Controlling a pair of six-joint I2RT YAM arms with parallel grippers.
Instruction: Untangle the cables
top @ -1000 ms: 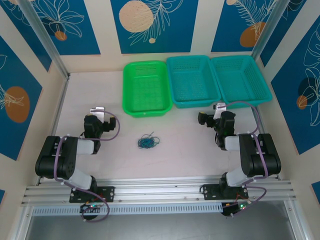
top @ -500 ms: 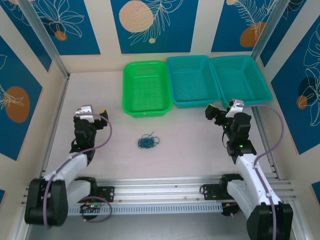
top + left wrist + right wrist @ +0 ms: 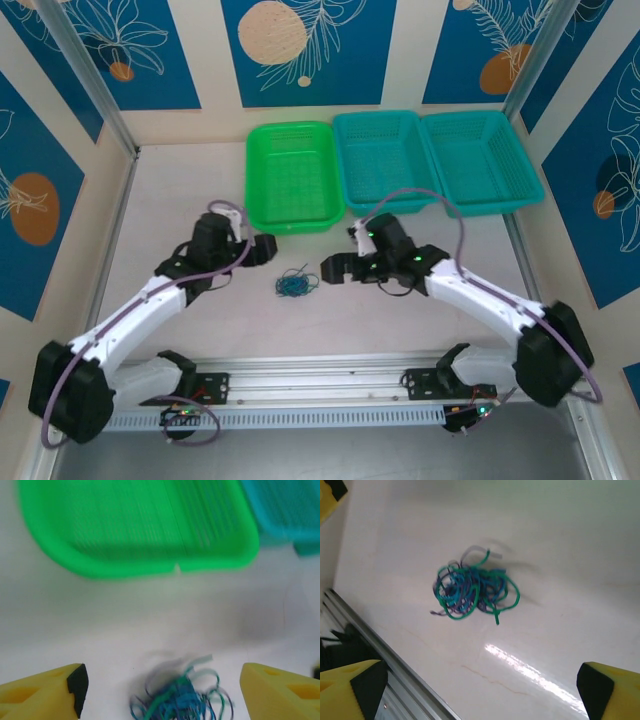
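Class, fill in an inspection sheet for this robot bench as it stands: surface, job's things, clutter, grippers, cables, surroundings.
Surface: pale table, glossy, with light reflecting off it in the right wrist view.
Job's things: tangle of thin wires, teal, blue and dark, bunched in one knot on the table.
Clutter: nothing seen.
Grippers: left gripper and right gripper open, either side of the tangle, neither touching it.
Cables: lilac arm cables loop above the arms, apart from the tangle.
Surroundings: green basket and teal baskets side by side at the far edge; blue wall panels.
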